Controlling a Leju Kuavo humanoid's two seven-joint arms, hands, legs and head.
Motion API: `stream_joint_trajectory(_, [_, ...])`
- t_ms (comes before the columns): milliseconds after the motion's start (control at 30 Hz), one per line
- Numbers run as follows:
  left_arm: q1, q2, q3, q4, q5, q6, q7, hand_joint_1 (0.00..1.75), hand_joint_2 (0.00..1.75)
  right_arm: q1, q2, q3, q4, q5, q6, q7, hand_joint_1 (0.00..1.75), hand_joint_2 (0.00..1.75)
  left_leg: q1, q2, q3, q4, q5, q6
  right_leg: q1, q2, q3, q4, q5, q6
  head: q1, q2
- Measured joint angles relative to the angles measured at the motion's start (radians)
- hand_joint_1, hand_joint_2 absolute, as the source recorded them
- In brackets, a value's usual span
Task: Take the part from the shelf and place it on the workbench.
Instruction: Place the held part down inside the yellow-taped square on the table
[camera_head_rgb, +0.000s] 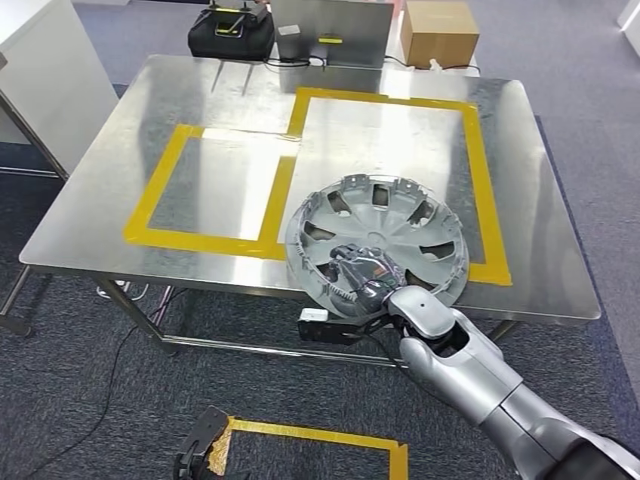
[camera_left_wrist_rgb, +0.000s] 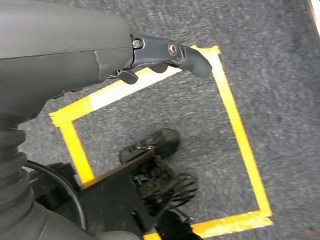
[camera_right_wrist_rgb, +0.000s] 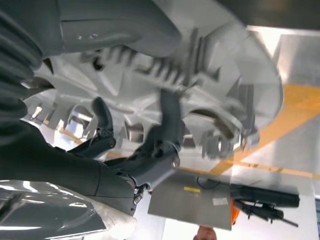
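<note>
Your right hand (camera_head_rgb: 362, 275) grasps the silver wheel cover (camera_head_rgb: 377, 245) at its near rim, over the tabletop's (camera_head_rgb: 226, 100) near right edge. Your left hand (camera_left_wrist_rgb: 166, 55) hangs released above the carpet (camera_left_wrist_rgb: 264, 50).

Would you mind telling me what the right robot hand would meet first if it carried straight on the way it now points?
Probably the workbench surface inside the larger yellow tape rectangle: the right robot hand holds the hubcap over the near edge, pointing forward across bare metal. Height above it is unclear.
</note>
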Motion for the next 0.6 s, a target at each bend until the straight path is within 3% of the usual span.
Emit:
stream_joint_trajectory(67, [0.002, 0.0, -0.003, -0.001, 0.008, 0.024, -0.001, 0.0, 0.44, 0.007, 0.0, -0.01, 0.002, 0.0, -0.009, 0.004, 0.0, 0.0, 0.0, 0.001, 0.0, 0.0, 0.0, 0.002, -0.001, 0.0, -0.061, 0.129, -0.05, 0.006, 0.001, 0.0])
stream_joint_trajectory(100, [0.003, 0.0, -0.005, -0.001, 0.011, 0.03, 0.006, 0.0, 0.0, 0.013, 0.0, -0.015, 0.002, -0.001, -0.012, 0.006, 0.0, 0.0, 0.0, 0.001, 0.0, 0.001, -0.001, 0.002, -0.001, -0.001, -0.077, 0.159, -0.053, 0.008, 0.001, 0.0])
stream_joint_trajectory(133, [0.003, 0.001, -0.007, -0.001, 0.013, 0.032, 0.015, 0.0, 0.0, 0.018, 0.0, -0.022, 0.001, -0.003, -0.014, 0.008, 0.0, 0.0, 0.0, 0.001, 0.0, 0.002, -0.001, 0.002, -0.002, -0.001, -0.074, 0.149, -0.036, 0.01, 0.001, 0.0])
stream_joint_trajectory(200, [0.003, 0.001, -0.01, -0.001, 0.016, 0.033, 0.027, 0.0, 0.0, 0.025, 0.0, -0.037, -0.007, -0.01, -0.027, 0.008, 0.0, 0.0, 0.0, 0.0, 0.0, 0.006, -0.003, 0.0, -0.004, -0.004, -0.016, 0.026, 0.033, 0.009, 0.002, 0.0])
stream_joint_trajectory(267, [0.002, 0.002, -0.011, -0.002, 0.018, 0.045, 0.031, 0.0, 0.0, 0.034, 0.0, -0.057, -0.026, -0.026, -0.055, 0.005, 0.0, 0.0, -0.004, -0.001, -0.003, 0.012, -0.006, -0.008, -0.003, -0.006, 0.046, -0.091, 0.069, 0.003, 0.001, 0.0])
stream_joint_trajectory(367, [0.005, 0.003, -0.012, -0.003, 0.021, 0.068, 0.033, 0.0, 0.0, 0.069, -0.001, -0.088, -0.069, -0.049, -0.087, -0.001, 0.0, 0.0, -0.005, -0.001, -0.003, 0.014, -0.004, -0.021, 0.0, -0.003, 0.063, -0.116, 0.071, -0.013, 0.0, 0.0])
stream_joint_trajectory(433, [0.007, 0.004, -0.012, -0.003, 0.026, 0.075, 0.034, 0.0, 0.0, 0.091, -0.003, -0.106, -0.098, -0.068, -0.094, -0.006, 0.0, 0.0, -0.003, 0.0, -0.009, 0.031, -0.019, -0.031, -0.002, -0.003, 0.064, -0.119, 0.075, -0.024, 0.0, 0.0])
stream_joint_trajectory(500, [0.008, 0.006, -0.012, -0.003, 0.036, 0.08, 0.033, 0.0, 0.0, 0.113, -0.002, -0.129, -0.137, -0.116, -0.111, -0.017, 0.0, 0.0, -0.001, 0.001, -0.045, 0.118, -0.074, -0.04, -0.005, -0.005, 0.066, -0.122, 0.077, -0.034, -0.002, 0.0])
stream_joint_trajectory(567, [0.012, 0.007, -0.012, -0.003, 0.048, 0.087, 0.031, 0.0, 0.0, 0.144, -0.001, -0.157, -0.183, -0.183, -0.132, -0.031, 0.0, 0.0, 0.001, 0.001, -0.101, 0.253, -0.135, -0.046, -0.004, -0.006, 0.066, -0.121, 0.076, -0.038, -0.003, 0.0])
stream_joint_trajectory(600, [0.016, 0.008, -0.011, -0.003, 0.054, 0.091, 0.029, 0.0, 0.0, 0.162, -0.001, -0.171, -0.207, -0.217, -0.14, -0.039, 0.0, 0.0, 0.001, 0.001, -0.118, 0.294, -0.146, -0.046, -0.004, -0.006, 0.066, -0.121, 0.076, -0.039, -0.003, 0.0])
